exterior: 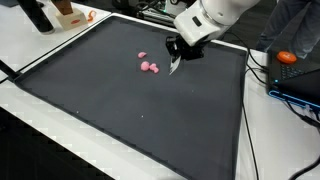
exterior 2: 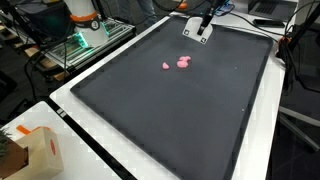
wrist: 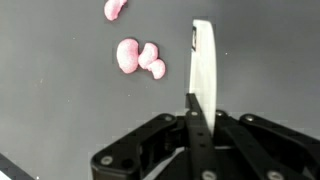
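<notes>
My gripper (wrist: 198, 102) is shut on a thin white flat piece (wrist: 203, 55) that sticks out beyond the fingertips, edge-on to the black mat (wrist: 60, 110). A few small pink lumps (wrist: 137, 56) lie on the mat just to the left of the white piece, apart from it, with one more (wrist: 115, 9) at the top edge. In both exterior views the gripper (exterior: 176, 58) (exterior 2: 202, 22) hangs low over the far part of the mat, holding the white piece (exterior: 175, 66) (exterior 2: 197, 33). The pink lumps (exterior: 149, 66) (exterior 2: 181, 63) lie close by.
The large black mat (exterior: 120, 110) covers most of the white table. An orange object (exterior: 288, 58) and cables sit beside it on one side, dark bottles (exterior: 40, 15) stand at a far corner, and a cardboard box (exterior 2: 35, 150) lies near the table's corner.
</notes>
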{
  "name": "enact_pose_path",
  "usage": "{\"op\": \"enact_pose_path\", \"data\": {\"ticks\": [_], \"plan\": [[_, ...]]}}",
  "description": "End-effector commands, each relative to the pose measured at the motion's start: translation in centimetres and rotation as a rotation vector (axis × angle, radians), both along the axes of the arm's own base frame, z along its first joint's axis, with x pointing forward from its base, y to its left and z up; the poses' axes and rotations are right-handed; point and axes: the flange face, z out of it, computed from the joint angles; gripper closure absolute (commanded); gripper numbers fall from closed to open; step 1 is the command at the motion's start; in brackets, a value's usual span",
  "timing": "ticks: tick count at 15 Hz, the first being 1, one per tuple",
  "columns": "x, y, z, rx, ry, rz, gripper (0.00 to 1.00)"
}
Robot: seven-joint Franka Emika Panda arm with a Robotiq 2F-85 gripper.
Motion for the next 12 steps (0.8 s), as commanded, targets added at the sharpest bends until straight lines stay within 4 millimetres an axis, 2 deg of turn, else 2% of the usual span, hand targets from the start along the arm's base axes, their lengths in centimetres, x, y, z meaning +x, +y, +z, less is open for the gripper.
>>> {"op": "enact_pose_path", "data": {"ticks": [1,6,12], "plan": [[0.8,0.4,-1.1,-0.053,0.014,-0.011,0.99],[1.9,0.0,-1.5,-0.045,0.003,-0.054,0.99],[3.0,-1.5,-1.2,-0.026,-0.02,-0.129,0.99]]}}
